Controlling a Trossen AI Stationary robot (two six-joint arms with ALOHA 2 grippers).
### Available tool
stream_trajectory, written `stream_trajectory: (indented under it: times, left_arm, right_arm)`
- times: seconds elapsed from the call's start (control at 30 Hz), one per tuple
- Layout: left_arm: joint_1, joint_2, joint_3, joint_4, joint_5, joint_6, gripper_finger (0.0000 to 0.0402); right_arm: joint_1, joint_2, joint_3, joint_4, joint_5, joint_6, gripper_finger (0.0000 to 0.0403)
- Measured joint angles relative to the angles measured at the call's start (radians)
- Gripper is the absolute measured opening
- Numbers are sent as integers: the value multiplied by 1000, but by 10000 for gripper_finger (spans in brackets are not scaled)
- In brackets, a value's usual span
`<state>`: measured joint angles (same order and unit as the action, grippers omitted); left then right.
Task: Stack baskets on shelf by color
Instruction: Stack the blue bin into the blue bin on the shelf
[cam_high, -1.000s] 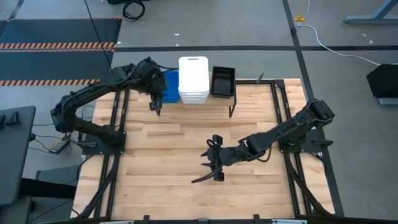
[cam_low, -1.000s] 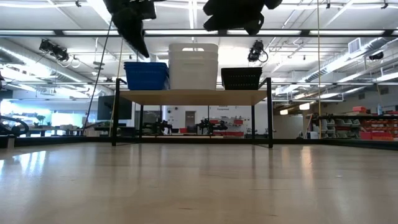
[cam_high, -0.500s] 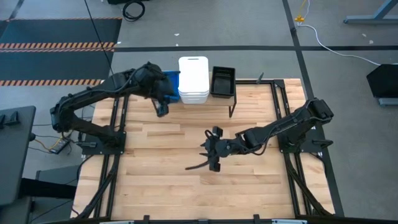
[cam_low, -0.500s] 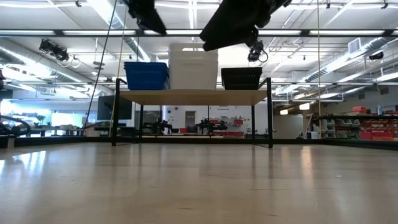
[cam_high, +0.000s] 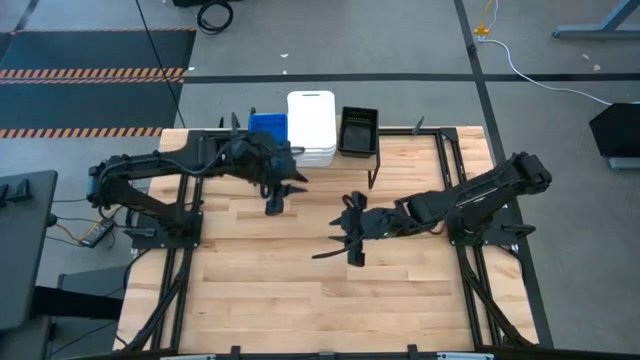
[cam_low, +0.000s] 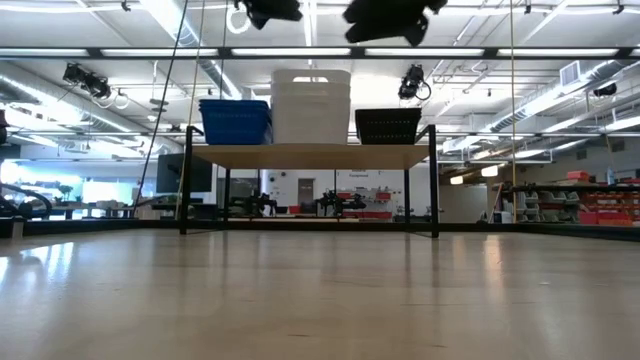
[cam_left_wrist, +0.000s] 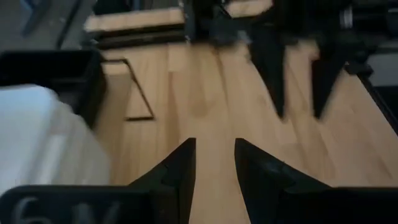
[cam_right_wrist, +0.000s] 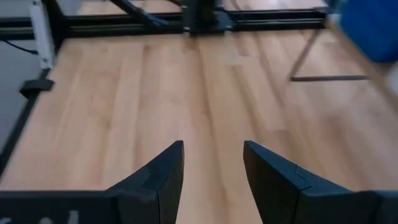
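A light wooden tabletop on a dark frame fills the scene, with grey floor and striped mats beyond its far edge. Nearest the front, the right gripper hangs above the middle of the table, its two fingers spread apart with nothing between them. Slightly farther back, the left gripper sits just in front of the shelf, fingers parted by a narrow gap and empty. At the far edge the shelf carries three stacks of baskets side by side: blue baskets, taller white baskets and black baskets. Pale characters on the left wrist housing are too blurred to read.
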<state>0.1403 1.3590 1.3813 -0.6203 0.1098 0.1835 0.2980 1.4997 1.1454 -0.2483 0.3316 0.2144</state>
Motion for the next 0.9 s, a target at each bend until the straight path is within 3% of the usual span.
stream_trajectory:
  times: [0.07,0.3,0.4,0.6,0.77,0.9]
  left_arm:
    - [-17,5,-39,33,-1,-13,117]
    - [-72,12,-265,464,-30,-75,117]
    - [-92,6,-338,610,-89,-99,117]
    - [-144,6,-433,793,-239,-127,117]
    - [-173,-15,-438,835,-254,-115,117]
    - [-177,-54,-416,847,-262,-56,117]
  right_arm:
    - [3,-35,0,-53,34,-6,173]
    - [-20,-138,-94,-59,68,-34,173]
    - [-40,-173,-160,-54,93,-41,173]
    - [-99,-252,-244,-84,265,-42,173]
    - [-138,-322,-197,-84,260,-192,173]
    - [-216,-310,-50,-235,263,-311,173]
